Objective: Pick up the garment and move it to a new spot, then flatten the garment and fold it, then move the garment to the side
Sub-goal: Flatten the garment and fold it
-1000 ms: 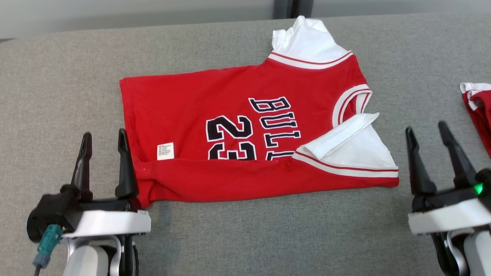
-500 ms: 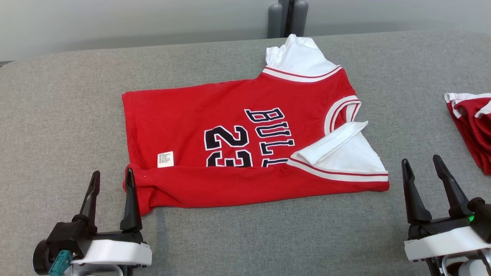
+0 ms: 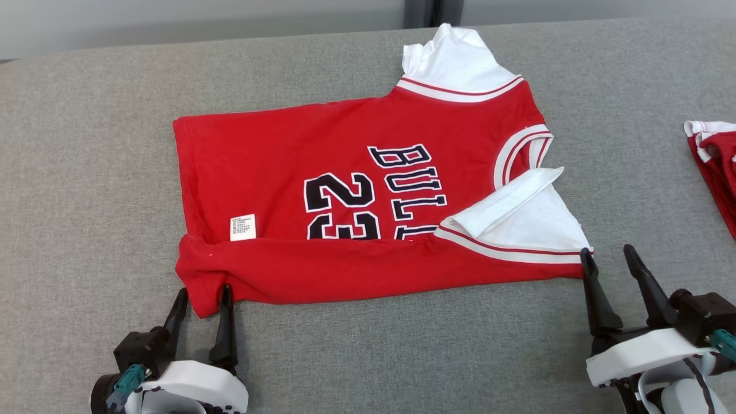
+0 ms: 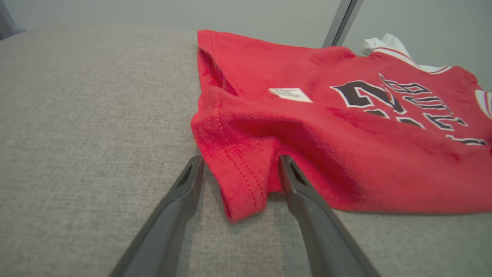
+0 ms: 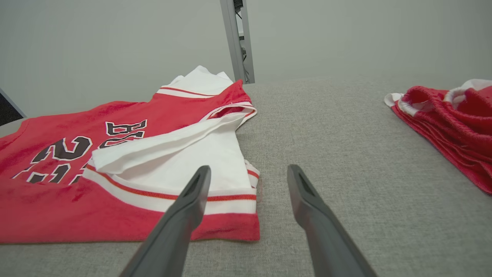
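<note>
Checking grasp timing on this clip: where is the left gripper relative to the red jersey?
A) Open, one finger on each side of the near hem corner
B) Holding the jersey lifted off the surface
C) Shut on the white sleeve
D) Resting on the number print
A: the left gripper stands open with the near hem corner of the red jersey between its two fingers, not yet pinched.

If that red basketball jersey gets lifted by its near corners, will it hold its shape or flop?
Probably flops: the red basketball jersey is thin cloth, already rumpled along its near fold. Likely light, lying flat on the grey fabric surface. Its folded white sleeve may swing loose.
</note>
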